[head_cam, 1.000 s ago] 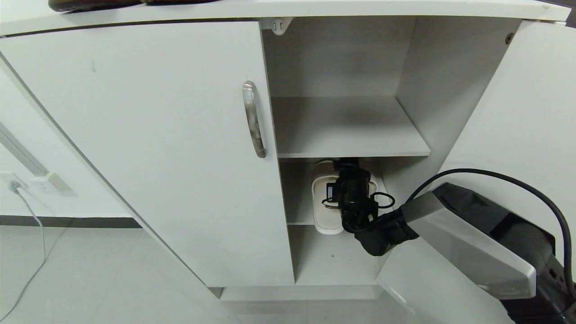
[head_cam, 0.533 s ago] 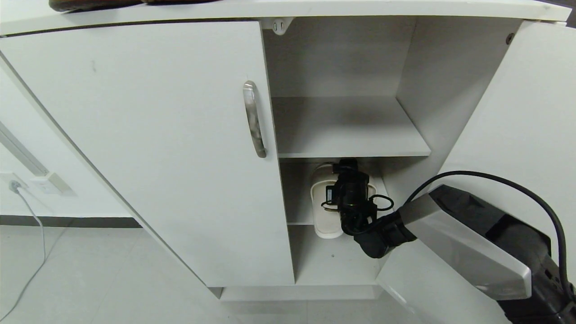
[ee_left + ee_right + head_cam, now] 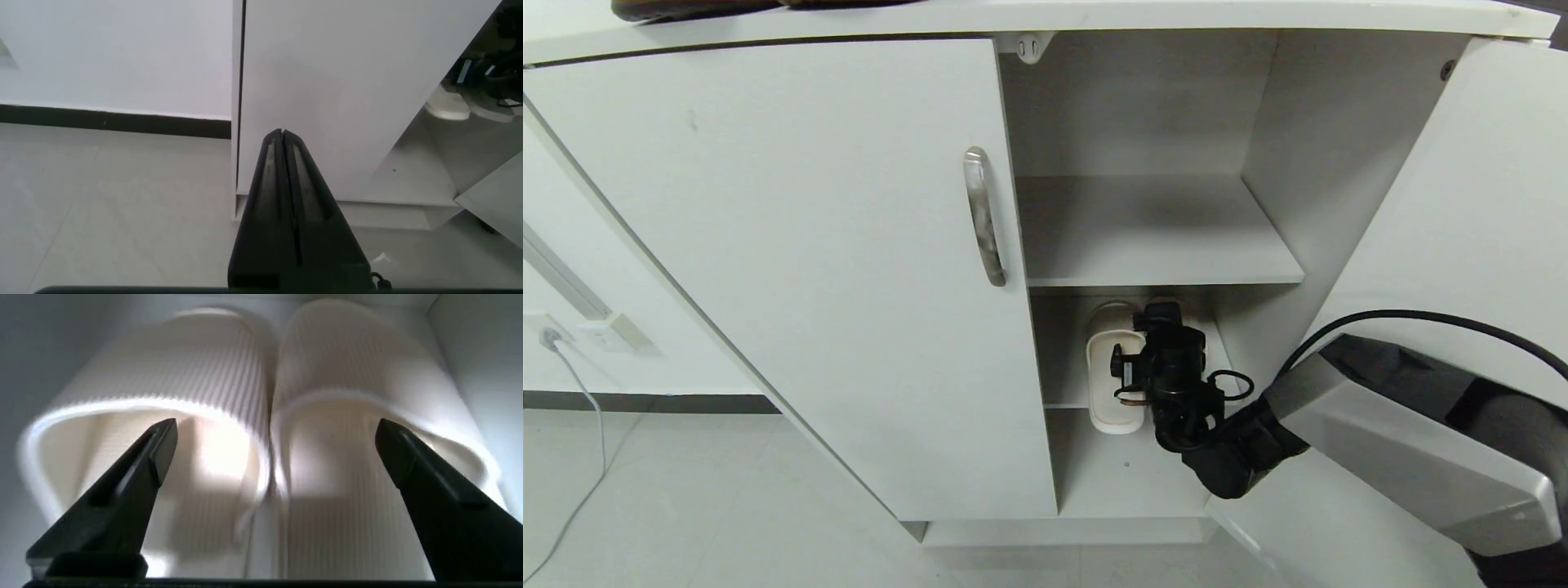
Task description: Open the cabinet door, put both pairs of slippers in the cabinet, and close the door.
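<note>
1 pair of white slippers (image 3: 1112,384) lies side by side on the lower shelf (image 3: 1066,394) of the cabinet (image 3: 1143,106), whose right door (image 3: 1462,204) stands open. The right gripper (image 3: 275,431) sits just before the pair, jaws wide apart, gripping nothing. The left gripper (image 3: 282,139) hangs low near the closed left door (image 3: 792,245), jaws together.

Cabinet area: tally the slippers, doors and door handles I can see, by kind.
White slippers: 2
Cabinet doors: 2 (one shut, one open)
Door handles: 1
Total: 5
</note>
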